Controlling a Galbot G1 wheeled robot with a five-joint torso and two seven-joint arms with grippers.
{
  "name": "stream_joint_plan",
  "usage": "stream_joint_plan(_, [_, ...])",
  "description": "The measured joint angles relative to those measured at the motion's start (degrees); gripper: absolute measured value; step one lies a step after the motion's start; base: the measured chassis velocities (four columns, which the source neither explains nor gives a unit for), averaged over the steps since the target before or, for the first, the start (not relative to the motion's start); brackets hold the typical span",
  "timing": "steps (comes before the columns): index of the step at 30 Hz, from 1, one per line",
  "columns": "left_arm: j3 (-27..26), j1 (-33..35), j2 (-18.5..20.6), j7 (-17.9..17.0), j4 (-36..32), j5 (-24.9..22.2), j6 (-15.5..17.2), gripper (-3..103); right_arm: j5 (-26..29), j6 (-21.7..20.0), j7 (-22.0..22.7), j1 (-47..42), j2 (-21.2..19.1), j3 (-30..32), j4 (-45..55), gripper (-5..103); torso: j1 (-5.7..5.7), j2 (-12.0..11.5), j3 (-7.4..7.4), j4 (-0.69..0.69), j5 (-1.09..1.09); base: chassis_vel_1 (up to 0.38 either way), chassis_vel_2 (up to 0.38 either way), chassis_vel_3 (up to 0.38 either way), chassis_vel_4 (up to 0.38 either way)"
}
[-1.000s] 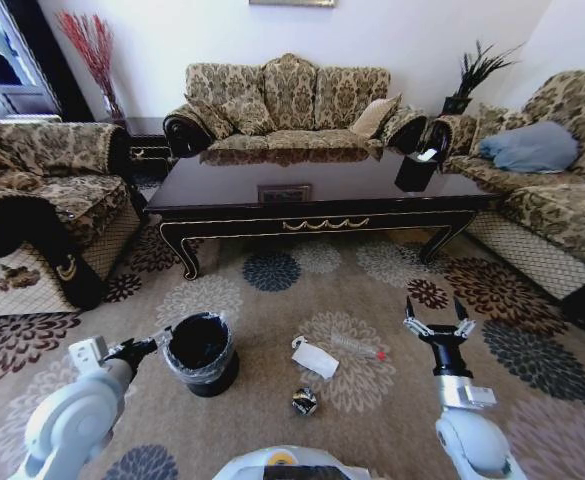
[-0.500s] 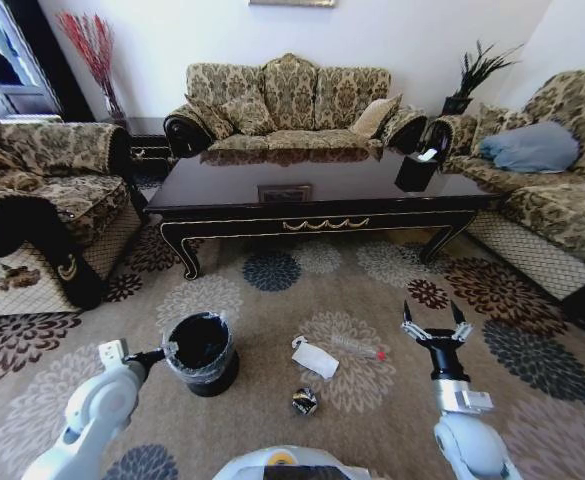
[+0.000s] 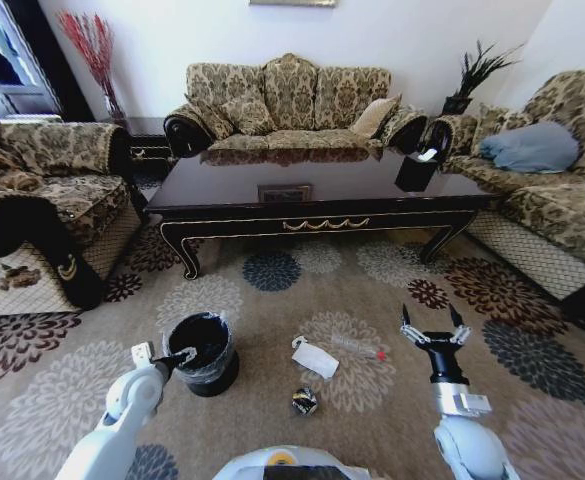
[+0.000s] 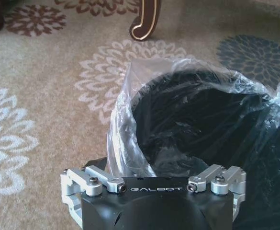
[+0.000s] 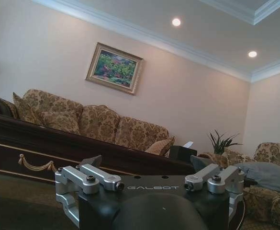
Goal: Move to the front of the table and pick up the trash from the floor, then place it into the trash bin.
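Left jaws [image 3: 184, 354] at trash bin [image 3: 201, 352] rim; trash [image 3: 315, 359] lies between both arms.

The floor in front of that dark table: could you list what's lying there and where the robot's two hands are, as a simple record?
Table: long glossy dark brown wooden coffee table, beyond the trash
Bin: small round black bin with shiny liner bag, on the carpet
Paper: white paper piece, on the carpet right of the bin
Bottle: clear plastic bottle with red cap, lying beside the paper
Ball: little dark ball, nearest the robot
Left hand: at the bin's rim, empty
Right hand: open, empty, right of the bottle, pointing up
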Motion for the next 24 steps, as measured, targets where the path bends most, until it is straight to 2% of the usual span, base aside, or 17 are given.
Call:
stream_joint_plan(2, [0.01,0.11,0.01,0.99,0.39,1.19,-1.03,92,-0.08,0.11,-0.01,0.35,0.11,-0.24,-0.40,100,0.00,0.00,0.00,0.00,0.00,0.000,0.000,0.000,0.000])
stream_joint_plan(4, [0.01,0.17,0.03,1.14,0.44,1.35,-1.17,92,-0.09,0.11,-0.01,0.44,0.14,-0.34,-0.51,100,0.00,0.00,0.00,0.00,0.00,0.000,0.000,0.000,0.000])
stream_joint_plan(5, [0.00,0.37,0.12,1.44,0.49,1.64,-1.46,81,-0.19,0.12,-0.01,0.83,0.18,-0.71,-0.83,100,0.00,0.00,0.00,0.00,0.00,0.000,0.000,0.000,0.000])
stream_joint_plan(7, [-0.01,0.42,0.15,1.47,0.49,1.65,-1.47,81,-0.21,0.11,-0.01,0.95,0.20,-0.83,-0.94,100,0.00,0.00,0.00,0.00,0.00,0.000,0.000,0.000,0.000])
stream_joint_plan(8, [-0.03,0.53,0.17,1.53,0.53,1.65,-1.46,71,-0.23,0.12,0.01,1.27,0.22,-1.15,-1.22,100,0.00,0.00,0.00,0.00,0.00,0.000,0.000,0.000,0.000])
stream_joint_plan(9, [-0.05,0.55,0.18,1.54,0.58,1.64,-1.37,65,-0.23,0.12,0.05,1.43,0.22,-1.33,-1.34,100,0.00,0.00,0.00,0.00,0.00,0.000,0.000,0.000,0.000])
stream_joint_plan(12, [-0.10,0.57,0.17,1.46,0.77,1.62,-1.10,59,-0.23,0.11,0.15,1.65,0.21,-1.55,-1.48,100,0.00,0.00,0.00,0.01,0.00,0.000,0.000,0.000,0.000])
stream_joint_plan(15, [-0.40,0.83,0.14,1.36,0.88,1.52,-0.78,43,-0.28,0.12,0.29,1.84,0.17,-1.67,-1.79,100,0.00,0.00,0.00,0.01,0.00,0.000,0.000,0.000,0.000])
stream_joint_plan(17, [-0.57,0.98,0.13,1.35,0.81,1.48,-0.75,43,-0.30,0.16,0.31,1.86,0.16,-1.71,-1.91,100,0.00,0.00,0.00,0.01,0.00,0.000,0.000,0.000,0.000])
stream_joint_plan(21, [-1.84,1.89,0.20,1.34,-0.13,0.90,-0.45,22,-0.35,0.48,0.59,2.18,0.02,-2.17,-2.22,100,0.00,0.00,0.00,-0.02,-0.01,0.000,0.000,0.000,0.000])
stream_joint_plan(23, [-2.11,2.02,0.23,1.34,-0.27,0.80,-0.31,22,-0.35,0.49,0.73,2.30,-0.04,-2.33,-2.28,100,0.00,0.00,0.00,-0.01,-0.02,0.000,0.000,0.000,0.000])
stream_joint_plan(24, [-3.15,2.56,0.43,1.27,-0.63,0.54,0.08,11,-0.25,0.49,1.21,2.73,-0.24,-2.97,-2.47,100,0.00,0.00,0.00,0.00,-0.01,0.000,0.000,0.000,0.000])
